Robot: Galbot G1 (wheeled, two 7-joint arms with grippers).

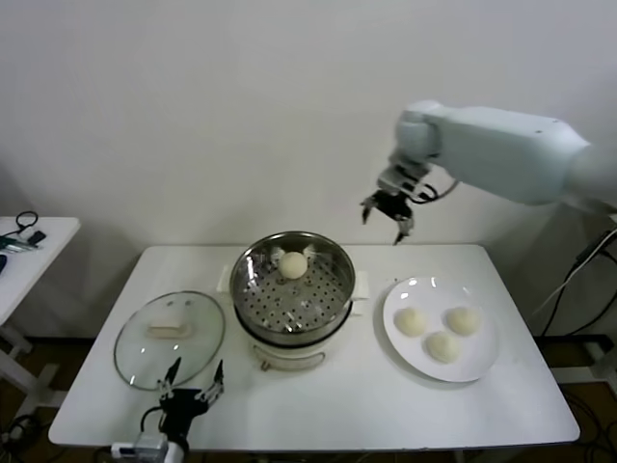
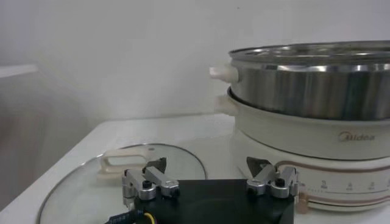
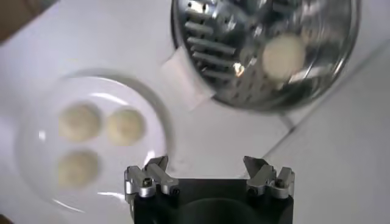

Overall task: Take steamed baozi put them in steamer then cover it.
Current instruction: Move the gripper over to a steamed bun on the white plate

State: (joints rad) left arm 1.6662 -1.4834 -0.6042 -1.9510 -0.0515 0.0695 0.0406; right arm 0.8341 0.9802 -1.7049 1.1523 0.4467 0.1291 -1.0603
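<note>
Right gripper (image 1: 388, 214) empty, fingers apart, above table behind steamer (image 1: 294, 289); one bun (image 1: 293, 264) inside. Left gripper (image 1: 191, 379) apart, parked.

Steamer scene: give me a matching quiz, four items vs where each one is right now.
Items:
1. glass lid
2. bun by itself
3. three buns
4. right claw

Places:
A. on the white plate
B. in the air behind the steamer and plate, open, empty
C. flat on the table, left of the steamer
D. on the steamer's holed tray

Pairs: 1-C, 2-D, 3-A, 4-B
</note>
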